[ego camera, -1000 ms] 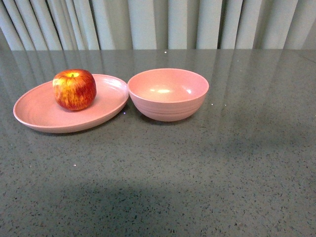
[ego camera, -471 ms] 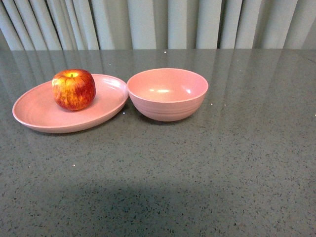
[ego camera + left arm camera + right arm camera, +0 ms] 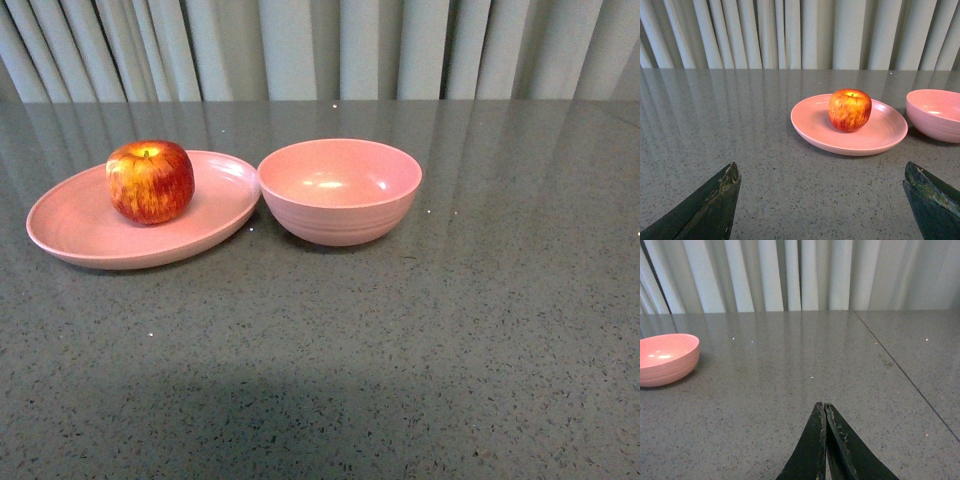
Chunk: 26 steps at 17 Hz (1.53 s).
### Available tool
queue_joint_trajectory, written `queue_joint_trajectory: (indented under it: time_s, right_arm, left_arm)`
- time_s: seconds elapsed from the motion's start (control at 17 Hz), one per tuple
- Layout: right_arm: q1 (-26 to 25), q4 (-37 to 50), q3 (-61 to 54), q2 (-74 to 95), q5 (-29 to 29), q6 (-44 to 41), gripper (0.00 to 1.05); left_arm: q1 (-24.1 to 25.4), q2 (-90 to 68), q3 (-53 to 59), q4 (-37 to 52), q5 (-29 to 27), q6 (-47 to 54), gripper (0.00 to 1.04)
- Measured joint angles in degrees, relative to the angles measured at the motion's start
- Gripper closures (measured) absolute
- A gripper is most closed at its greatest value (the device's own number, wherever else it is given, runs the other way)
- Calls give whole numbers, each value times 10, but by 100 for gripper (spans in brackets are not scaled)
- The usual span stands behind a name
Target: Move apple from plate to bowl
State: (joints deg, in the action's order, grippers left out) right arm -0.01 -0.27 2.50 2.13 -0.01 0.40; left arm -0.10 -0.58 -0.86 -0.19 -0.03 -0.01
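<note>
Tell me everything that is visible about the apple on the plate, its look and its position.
The apple is round, glossy and red with yellow streaks, and has a yellowish dimple on top. It looks whole and stands upright inside the pink plate, touching only that plate. The bowl stands apart from it.

The apple (image 3: pixel 150 181) sits on the plate (image 3: pixel 70 225), near its middle. The bowl (image 3: pixel 340 218) stands just right of the plate.

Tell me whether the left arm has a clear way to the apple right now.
Probably yes. The left gripper is open, and the apple sits on the plate ahead of it with only bare table between. The bowl stands beside the plate, out of the way.
</note>
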Motion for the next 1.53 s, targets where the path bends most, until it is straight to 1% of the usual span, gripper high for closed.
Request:
queue_joint_trajectory:
  time_s: [0.12, 0.59, 0.65, 0.71, 0.82, 0.94, 1.29, 1.35, 1.41, 1.53]
  right_arm:
    - [0, -5, -18, -20, -1, -1, 103]
    - [0, 0, -17, -19, 0, -1, 102]
    - [0, 0, -17, -19, 0, -1, 92]
    - [0, 0, -17, -19, 0, -1, 86]
    - [0, 0, -17, -19, 0, -1, 82]
    - [0, 0, -17, -19, 0, -1, 75]
    - [0, 0, -17, -19, 0, -1, 10]
    - [0, 0, -17, -19, 0, 0, 5]
    - [0, 0, -17, -19, 0, 0, 8]
    - [0, 0, -17, -19, 0, 0, 7]
  left_arm:
    - [0, 0, 0, 0, 0, 0, 7]
    - [0, 0, 0, 0, 0, 0, 7]
    - [0, 0, 0, 0, 0, 0, 7]
    - [0, 0, 0, 0, 0, 0, 7]
    - [0, 0, 0, 0, 0, 0, 7]
    - [0, 0, 0, 0, 0, 0, 7]
    - [0, 0, 0, 0, 0, 0, 7]
    - [0, 0, 0, 0, 0, 0, 7]
    - [0, 0, 0, 0, 0, 0, 7]
    - [0, 0, 0, 0, 0, 0, 7]
